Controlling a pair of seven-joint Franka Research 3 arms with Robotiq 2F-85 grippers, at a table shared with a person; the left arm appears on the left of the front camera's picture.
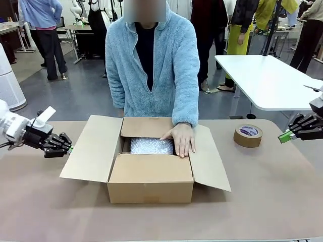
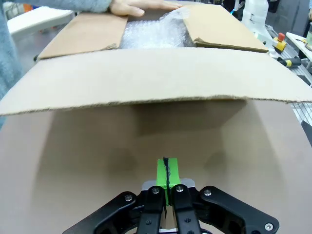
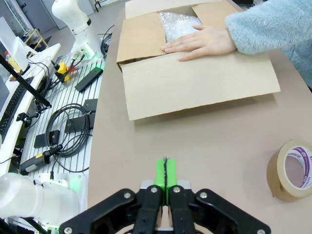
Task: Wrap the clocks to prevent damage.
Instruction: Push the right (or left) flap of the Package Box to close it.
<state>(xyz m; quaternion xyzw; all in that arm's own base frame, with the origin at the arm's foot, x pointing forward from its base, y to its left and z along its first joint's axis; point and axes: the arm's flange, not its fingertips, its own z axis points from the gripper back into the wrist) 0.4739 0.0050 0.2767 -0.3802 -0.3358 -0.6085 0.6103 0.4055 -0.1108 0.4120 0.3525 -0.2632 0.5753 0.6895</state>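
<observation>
Clocks: bubble-wrapped, sat in cardboard box, person's hand at rim. Both left gripper and right gripper were closed, empty; flaps likely wanted gentle folding.

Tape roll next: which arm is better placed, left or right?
Right, probably. The tape roll lies on the table near the right gripper, with nothing between them. The left gripper sits beyond the cardboard box, which blocks its path. Both grippers are shut, so the right must open first.
</observation>
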